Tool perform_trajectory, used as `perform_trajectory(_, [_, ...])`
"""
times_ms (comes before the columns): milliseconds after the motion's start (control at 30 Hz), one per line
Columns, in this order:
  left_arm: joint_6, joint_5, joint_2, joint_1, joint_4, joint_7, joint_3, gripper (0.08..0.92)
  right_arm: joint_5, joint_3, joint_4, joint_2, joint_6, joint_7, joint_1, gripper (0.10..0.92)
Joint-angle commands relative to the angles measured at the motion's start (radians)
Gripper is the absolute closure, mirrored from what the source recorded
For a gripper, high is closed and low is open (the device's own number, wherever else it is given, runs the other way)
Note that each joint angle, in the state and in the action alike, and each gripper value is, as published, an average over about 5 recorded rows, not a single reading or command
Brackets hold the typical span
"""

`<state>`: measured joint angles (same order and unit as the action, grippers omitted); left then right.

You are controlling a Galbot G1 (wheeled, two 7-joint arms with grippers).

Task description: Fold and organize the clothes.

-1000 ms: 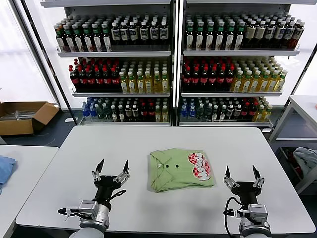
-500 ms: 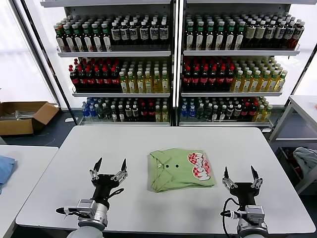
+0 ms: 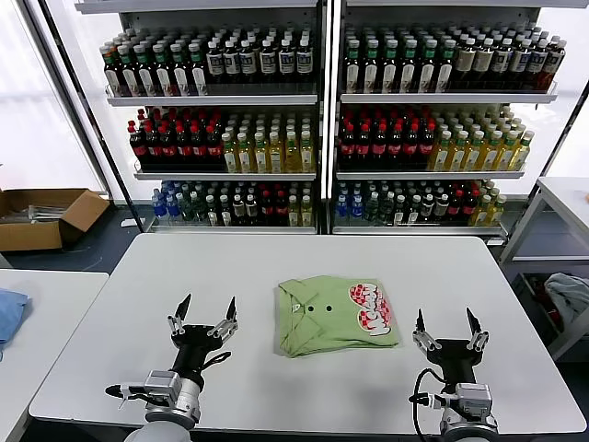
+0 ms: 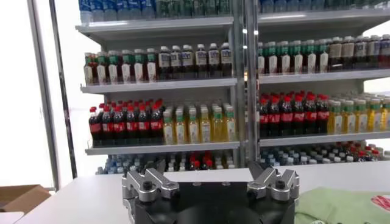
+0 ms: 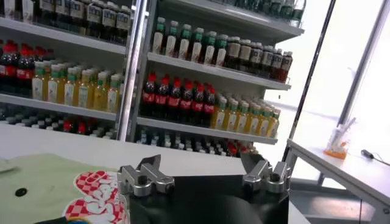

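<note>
The light green polo shirt (image 3: 336,315) lies folded into a neat rectangle at the middle of the white table (image 3: 276,387), collar to the left, two dark buttons showing, red-and-white print at its right. My left gripper (image 3: 208,307) is open and empty, left of the shirt near the front edge. My right gripper (image 3: 447,319) is open and empty, right of the shirt. The shirt's edge shows in the left wrist view (image 4: 341,204) and its print side in the right wrist view (image 5: 55,189).
Drink shelves (image 3: 322,120) stand behind the table. A second table (image 3: 37,322) with blue cloth (image 3: 9,313) is at the left. A cardboard box (image 3: 46,216) lies on the floor. A side table (image 3: 561,198) and grey-blue cloth (image 3: 571,299) are at the right.
Both grippers have stayed essentially in place. The shirt has not moved.
</note>
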<state>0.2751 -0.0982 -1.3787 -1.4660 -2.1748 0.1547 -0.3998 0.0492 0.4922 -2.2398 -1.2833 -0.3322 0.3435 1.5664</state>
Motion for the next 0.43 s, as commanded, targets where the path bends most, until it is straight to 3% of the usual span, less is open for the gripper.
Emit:
perform_trajectory(33, [0.014, 0.018, 0.001, -0.004, -0.007, -0.015, -0.001, 0.177, -0.005, -0.003, -0.007, -0.003, 0.0, 0.0, 0.002, 0.203])
perform_trajectory(433, [0.016, 0.009, 0.003, -0.01, -0.012, -0.014, -0.002, 0.177, -0.009, -0.007, -0.007, -0.002, 0.001, 0.0, 0.008, 0.203])
